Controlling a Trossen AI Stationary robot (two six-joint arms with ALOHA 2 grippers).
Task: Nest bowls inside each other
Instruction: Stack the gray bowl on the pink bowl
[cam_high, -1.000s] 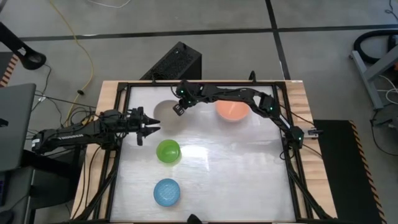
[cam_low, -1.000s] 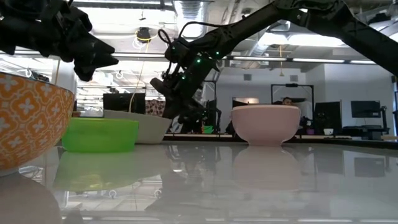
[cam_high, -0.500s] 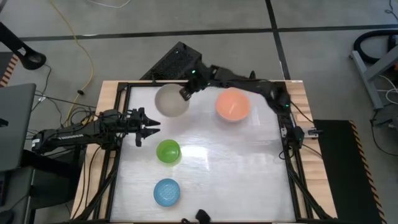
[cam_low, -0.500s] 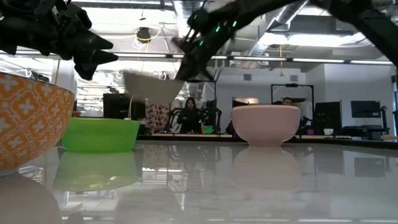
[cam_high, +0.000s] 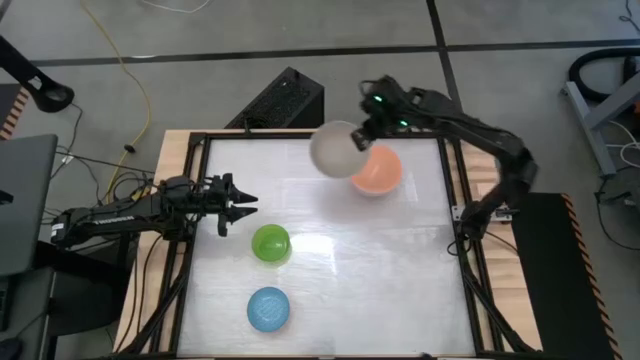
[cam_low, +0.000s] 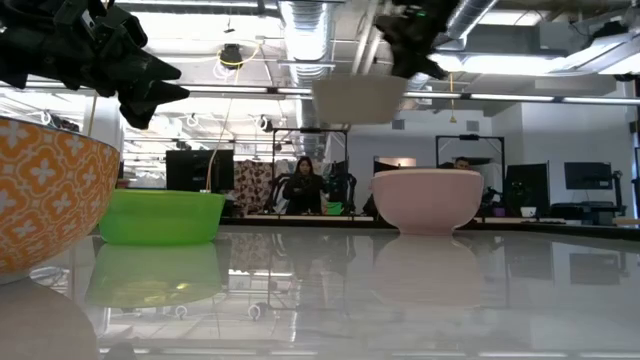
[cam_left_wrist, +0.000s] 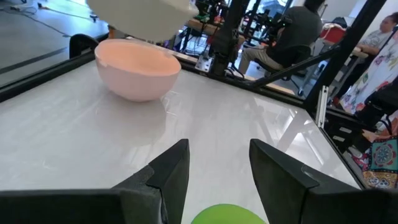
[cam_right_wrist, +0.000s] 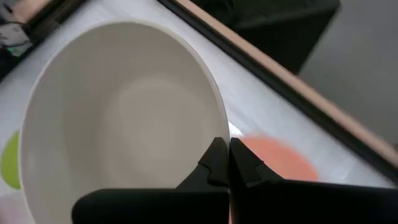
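Observation:
A cream-white bowl (cam_high: 335, 148) hangs in the air just left of the salmon-pink bowl (cam_high: 377, 170), which stands on its base at the table's far right. My right gripper (cam_right_wrist: 229, 165) is shut on the cream bowl's rim. The low view shows this bowl (cam_low: 360, 98) well above the pink one (cam_low: 427, 200). A green bowl (cam_high: 270, 243) sits mid-table and a light blue bowl (cam_high: 269, 309) nearer the front edge. My left gripper (cam_high: 240, 200) waits open at the table's left, level, pointing toward the green bowl. My right gripper pinches the cream bowl's wall at the rim (cam_right_wrist: 222, 132), one finger (cam_right_wrist: 213, 163) inside the bowl and one outside. The fingers come slanting down from the table's far right side. The bowl hangs upright and about level, lifted clear of the table.
A black frame (cam_high: 462, 230) runs around the white tabletop. An orange patterned bowl wall (cam_low: 50, 190) stands very close to the low camera at its left. Open tabletop lies to the right of the green and blue bowls. People sit in the room behind the table.
My right gripper has risen from the table's far left, taking the cream bowl with it. It has then carried the bowl toward the right edge, up to the pink bowl. The bowl is now lifted clear and upright.

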